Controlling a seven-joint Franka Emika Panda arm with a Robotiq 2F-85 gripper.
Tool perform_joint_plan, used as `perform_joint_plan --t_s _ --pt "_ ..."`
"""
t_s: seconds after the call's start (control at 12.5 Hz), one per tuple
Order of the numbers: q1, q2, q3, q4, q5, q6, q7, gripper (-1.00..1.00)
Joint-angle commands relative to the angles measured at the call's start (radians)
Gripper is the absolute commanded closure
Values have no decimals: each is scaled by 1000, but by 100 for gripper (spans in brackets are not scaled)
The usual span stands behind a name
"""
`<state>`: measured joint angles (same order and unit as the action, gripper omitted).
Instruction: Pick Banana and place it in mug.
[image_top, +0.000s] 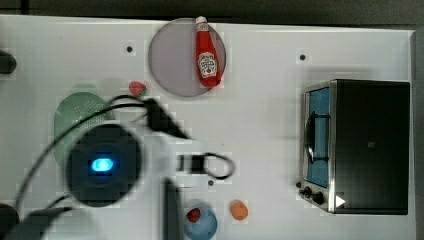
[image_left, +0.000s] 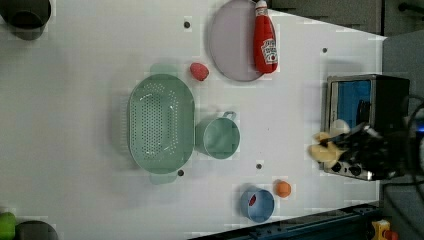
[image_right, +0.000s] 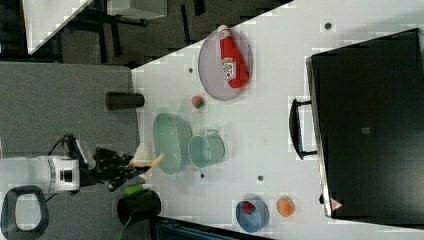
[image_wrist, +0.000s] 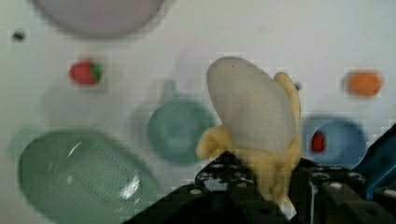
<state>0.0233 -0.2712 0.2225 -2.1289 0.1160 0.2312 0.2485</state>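
Gripper (image_wrist: 261, 186) fingers are clamped on the lower end of the banana (image_wrist: 254, 116), a half-peeled toy fruit carried high above the table (image_top: 270, 125), with the mug (image_wrist: 180, 133) below it beside the colander (image_wrist: 79, 177). Judged by appearance, the banana is light, soft and plush, so the grip near its peeled base should hold. Its pale tip points free, suited to entering the mug's mouth first.
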Motion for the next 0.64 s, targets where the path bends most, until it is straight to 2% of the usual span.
perform_joint_plan --t_s 0.08,0.48,0.64 --pt "48 72 105 9 3 40 258 53" --pt "48 207 193 -91 -10 331 419 53" --pt "48 249 196 -157 -76 445 420 53"
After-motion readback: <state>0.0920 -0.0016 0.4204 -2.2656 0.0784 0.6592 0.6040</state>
